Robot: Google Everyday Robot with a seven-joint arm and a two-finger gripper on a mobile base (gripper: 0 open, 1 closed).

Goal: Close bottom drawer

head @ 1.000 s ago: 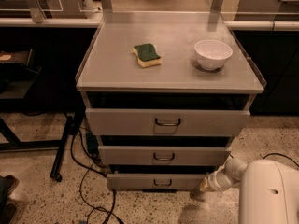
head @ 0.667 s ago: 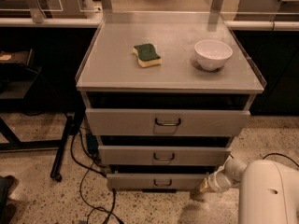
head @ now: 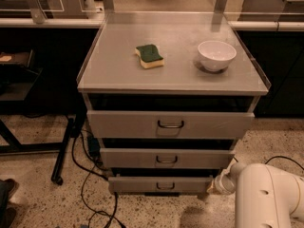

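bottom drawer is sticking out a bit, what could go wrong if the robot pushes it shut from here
1. The claw is at the far right end of the bottom drawer, away from its central handle. An off-centre push might skew the drawer and jam it.
2. A hard shove could jolt the cabinet and shift the loose bowl on top.

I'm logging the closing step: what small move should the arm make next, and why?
Probably a short push straight toward the grey cabinet. The gripper sits low at the right end of the front of the narrow grey metal bottom drawer, and the dark gap above that front suggests the drawer is not fully in. Whether they already touch cannot be told.
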